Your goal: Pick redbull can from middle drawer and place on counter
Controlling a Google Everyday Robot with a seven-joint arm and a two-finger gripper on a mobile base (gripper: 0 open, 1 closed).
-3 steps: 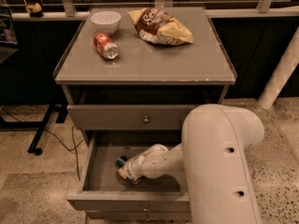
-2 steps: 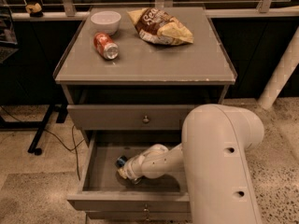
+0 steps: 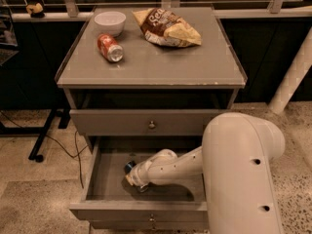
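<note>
Middle drawer (image 3: 105,182) stands pulled open under the upper drawer front (image 3: 117,123). The arm reaches in from the right. Gripper (image 3: 132,178) sits low over the drawer floor, left of centre, right at the redbull can (image 3: 129,167). A dark end of the can shows, just behind the gripper, and a silvery one in front. The gripper is closed and holds the can. On the bench (image 3: 161,65): red soda can (image 3: 110,48) on its side, white bowl (image 3: 109,22), chip bag (image 3: 168,28).

The counter (image 3: 151,67) is matt grey wood, worn pale along its 6 o'clock edge. The soda can (image 3: 109,48) gleams metallic; the bag (image 3: 168,28) is crinkly, glossy. The smooth plastic hand (image 3: 132,177) lies in the matt grey drawer (image 3: 105,179).
</note>
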